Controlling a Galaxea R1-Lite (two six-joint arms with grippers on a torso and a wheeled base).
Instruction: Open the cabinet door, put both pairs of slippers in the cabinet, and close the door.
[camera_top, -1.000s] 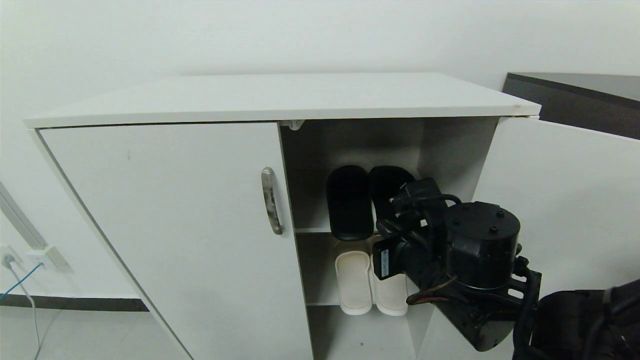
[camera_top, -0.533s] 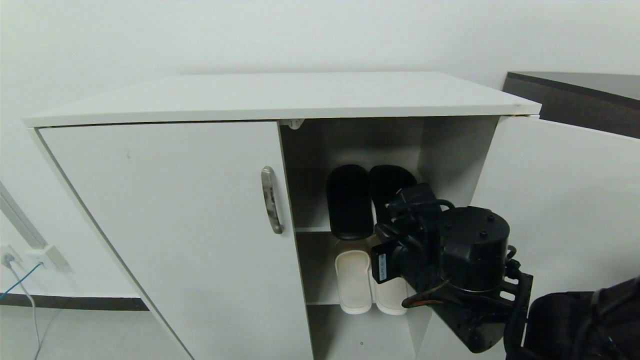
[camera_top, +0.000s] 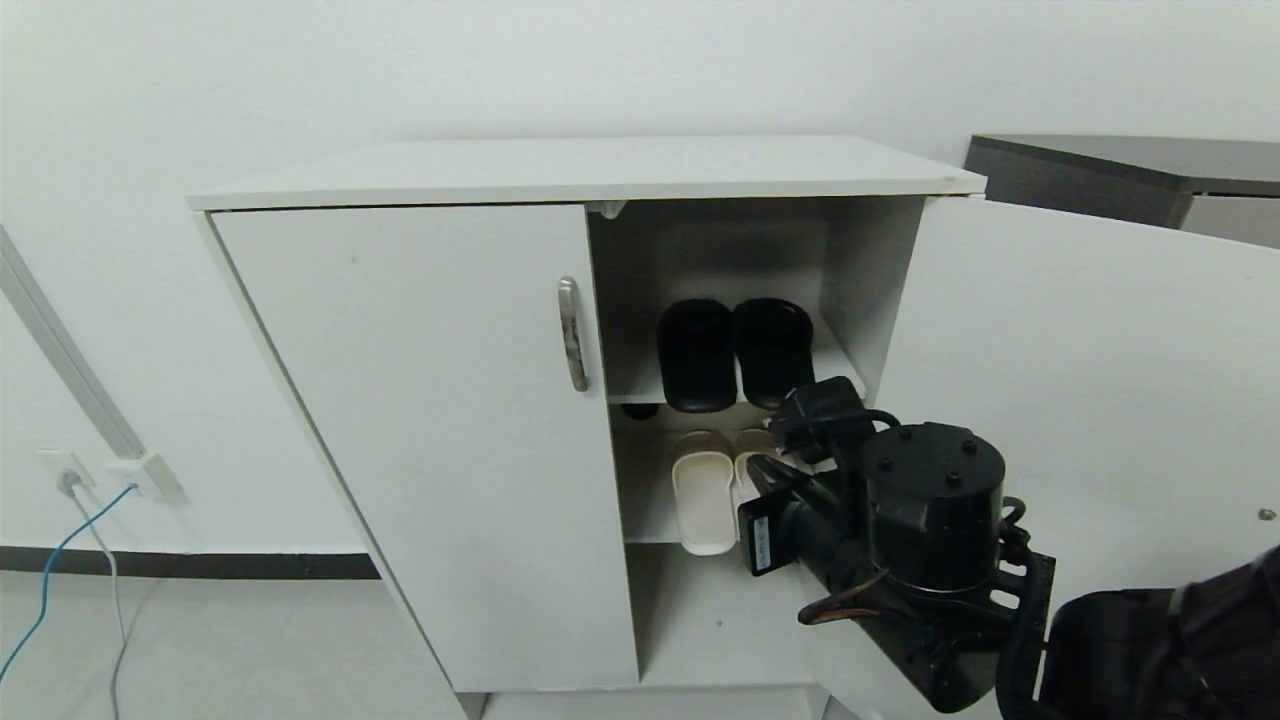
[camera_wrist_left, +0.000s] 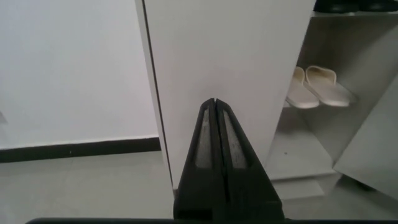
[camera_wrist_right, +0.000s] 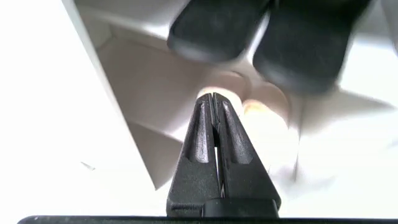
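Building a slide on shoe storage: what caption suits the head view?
Pair of black slippers shelved above pair of white slippers in white cabinet, right door open.

One cabinet (camera_top: 580, 170), with one closed door (camera_top: 420, 400), one open door (camera_top: 1080, 380) and one handle (camera_top: 571, 333). Two black slippers (camera_top: 697, 355); two white slippers (camera_top: 703, 488).

In the head view the right arm (camera_top: 930, 520) covered most of one of the white slippers (camera_top: 703, 490) and the near end of one of the black slippers (camera_top: 697, 355). The open door (camera_top: 1090, 350) ran off the right edge, and the foot of the cabinet (camera_top: 420, 400) was cut by the lower edge. In the right wrist view the black pair was blurred and cropped at the top, and the right gripper (camera_wrist_right: 213, 96), its fingers (camera_wrist_right: 200, 140) pressed together, hid part of the white pair.
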